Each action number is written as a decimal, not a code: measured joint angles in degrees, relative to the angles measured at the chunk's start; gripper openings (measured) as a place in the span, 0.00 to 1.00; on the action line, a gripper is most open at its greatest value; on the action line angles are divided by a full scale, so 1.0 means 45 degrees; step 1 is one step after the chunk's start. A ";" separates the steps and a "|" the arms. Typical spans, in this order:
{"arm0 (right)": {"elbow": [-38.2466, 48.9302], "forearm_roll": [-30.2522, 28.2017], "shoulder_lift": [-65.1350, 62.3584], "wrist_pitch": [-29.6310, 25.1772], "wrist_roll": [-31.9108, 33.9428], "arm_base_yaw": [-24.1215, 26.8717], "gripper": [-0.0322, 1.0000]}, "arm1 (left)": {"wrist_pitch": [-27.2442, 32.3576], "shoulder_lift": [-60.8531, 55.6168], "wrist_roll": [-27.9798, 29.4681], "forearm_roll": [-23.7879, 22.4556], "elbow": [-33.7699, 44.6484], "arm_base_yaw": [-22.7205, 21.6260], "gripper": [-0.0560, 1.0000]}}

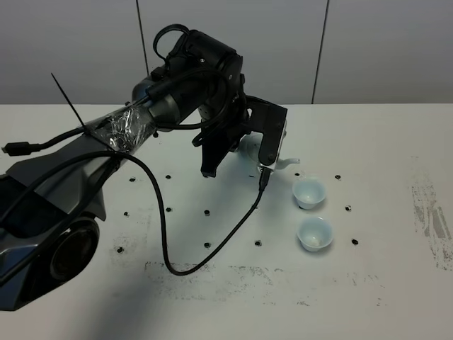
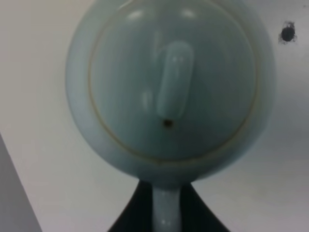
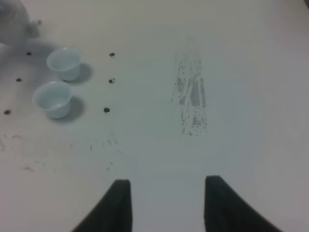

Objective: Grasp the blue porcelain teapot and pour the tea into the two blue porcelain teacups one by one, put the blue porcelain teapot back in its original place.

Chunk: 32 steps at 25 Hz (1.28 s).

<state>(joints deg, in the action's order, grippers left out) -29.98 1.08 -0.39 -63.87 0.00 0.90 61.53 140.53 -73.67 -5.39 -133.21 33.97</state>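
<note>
Worktop (image 1: 396, 283): white, lying flat. Its back edge is meeting the grey wall (image 1: 297, 42) just behind the left arm.
Open room: a wide stretch of worktop is running from the cups to the right edge, carrying only a scuffed patch (image 1: 432, 219). The front strip is showing nothing but faint marks.
Left arm (image 1: 177, 99): reaching from the lower left across the middle and hanging over the teapot's place, close to the back edge.
Cable (image 1: 164, 241): looping from the arm down onto the worktop, left of the cups and well apart from them.
Right end effector (image 3: 169, 203): fingers standing apart with nothing between them, hovering over bare worktop. The scuffed patch is lying ahead of it, the cups off to one side.
Left end effector (image 2: 166, 220): dark fingers (image 2: 128, 222) sitting either side of the teapot's handle (image 2: 166, 210), clamped on it.
Teapot (image 2: 169, 87): mostly hidden under the left end effector in the high view. I cannot tell whether it is resting on the worktop or lifted. The lid is facing up at the wrist camera.
Long axis: running handle to spout. The spout (image 1: 287, 163) is pointing right, toward the far cup.
Far cup (image 1: 309, 191): standing upright, near the spout tip but apart from it.
Near cup (image 1: 314, 233): standing upright just in front of the far cup, not touching it.
</note>
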 joint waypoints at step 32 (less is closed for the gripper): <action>0.0000 0.0015 0.0000 0.0000 0.0000 0.0000 0.36 | -0.0600 0.0558 0.0193 -0.5266 -0.0026 0.2111 0.09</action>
<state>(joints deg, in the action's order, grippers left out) -29.98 1.15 -0.39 -63.87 0.00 0.90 58.83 143.04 -72.80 -29.09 -133.32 43.47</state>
